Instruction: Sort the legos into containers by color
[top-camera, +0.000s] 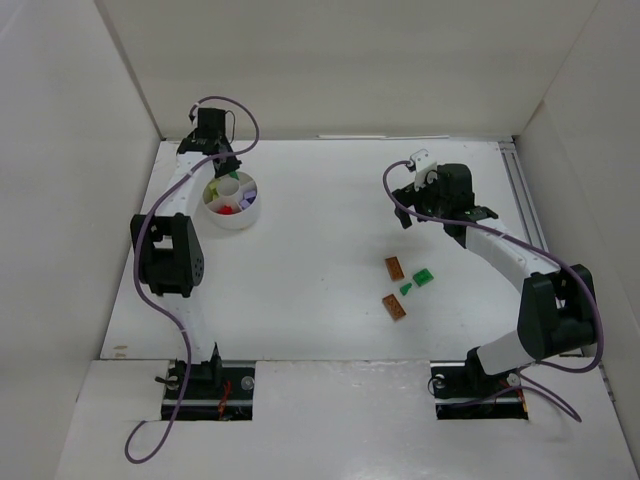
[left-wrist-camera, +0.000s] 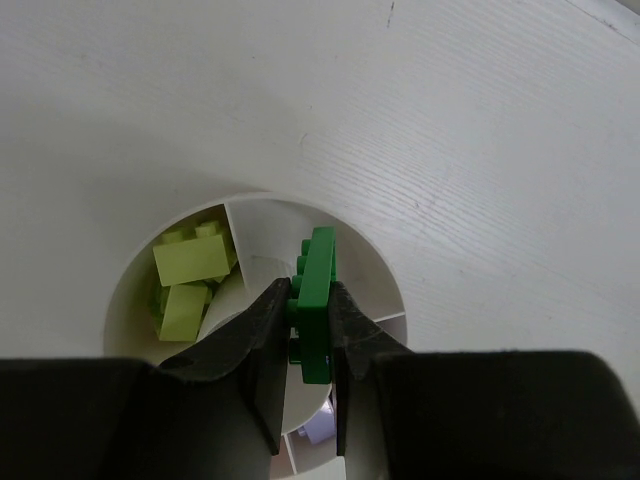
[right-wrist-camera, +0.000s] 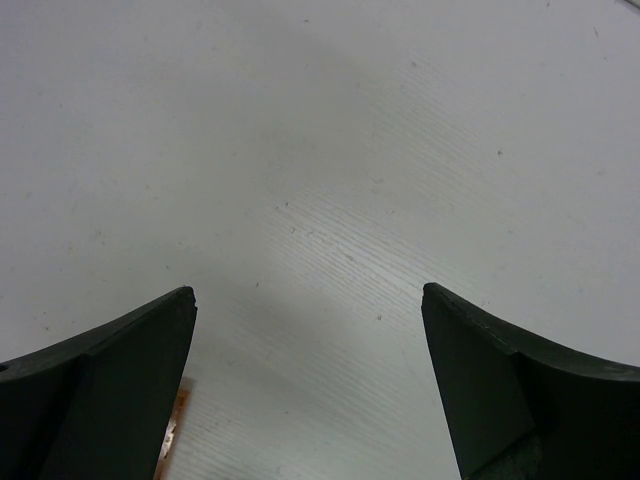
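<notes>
The left gripper (left-wrist-camera: 308, 300) is clamping a green brick (left-wrist-camera: 320, 262) upright over the divided white cup (left-wrist-camera: 365, 265), which is holding yellow-green bricks (left-wrist-camera: 190, 265). The right gripper (right-wrist-camera: 308, 292) is hanging spread apart.

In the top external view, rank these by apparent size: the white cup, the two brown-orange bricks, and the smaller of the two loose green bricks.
1. The white cup, by far.
2. The far brown-orange brick and near brown-orange brick look alike, so they are not ranked.
3. The small green brick.
</notes>
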